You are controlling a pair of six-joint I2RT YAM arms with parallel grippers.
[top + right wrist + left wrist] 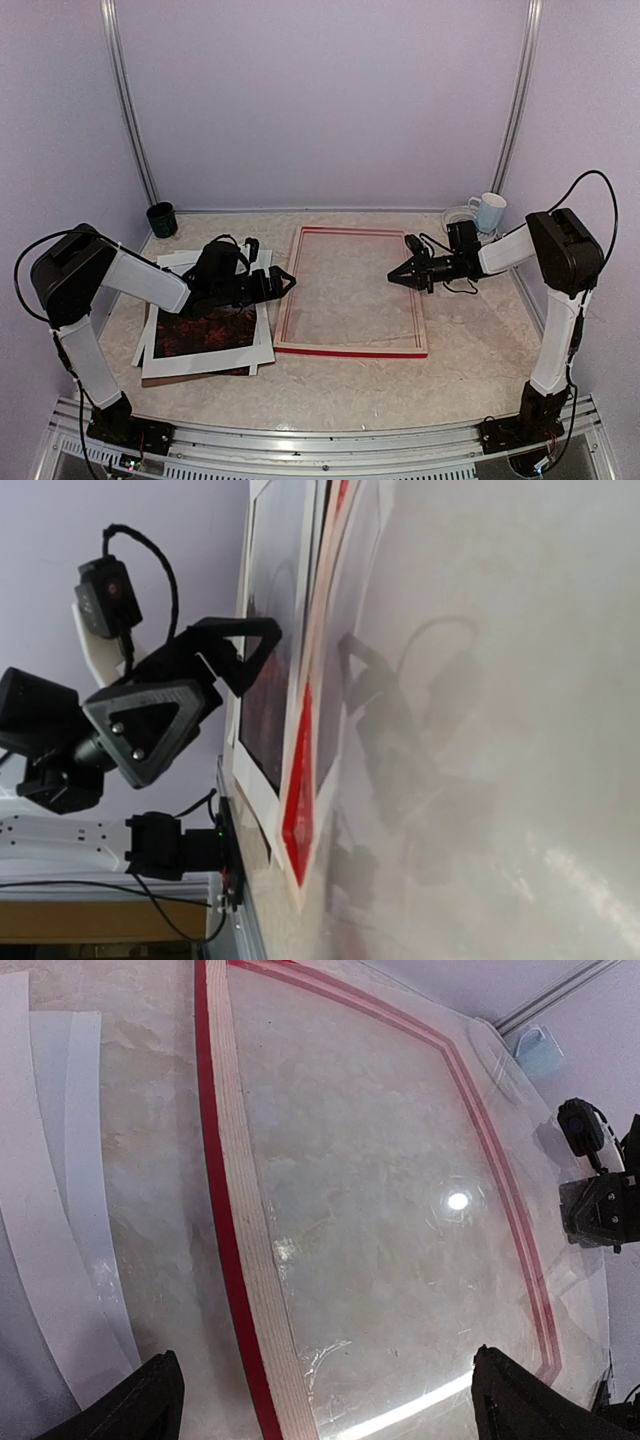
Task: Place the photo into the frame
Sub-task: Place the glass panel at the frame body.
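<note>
While both arms reach inward over the worktop [340,390], we see the frame [350,351] lying flat at the centre. Its red edge surrounds a pale wood strip and a clear pane that shows the marbled surface beneath. The photo [205,328] lies face up just left of the frame, on a stack of white sheets [165,262] with a brown board [200,377] at the bottom. Its dark reddish landscape is plain to see.

The left fingers [278,274] are spread wide and hold nothing. They hang beyond the photo's far right corner and point toward the frame's left edge, which in the left wrist view runs between the two black tips. The right fingers [402,274] are closed on the edge of the clear pane, holding it up, pointing left above the right half of the frame.

A dark cup [161,219] stands in the far left corner and a white mug [489,211] in the far right corner.
</note>
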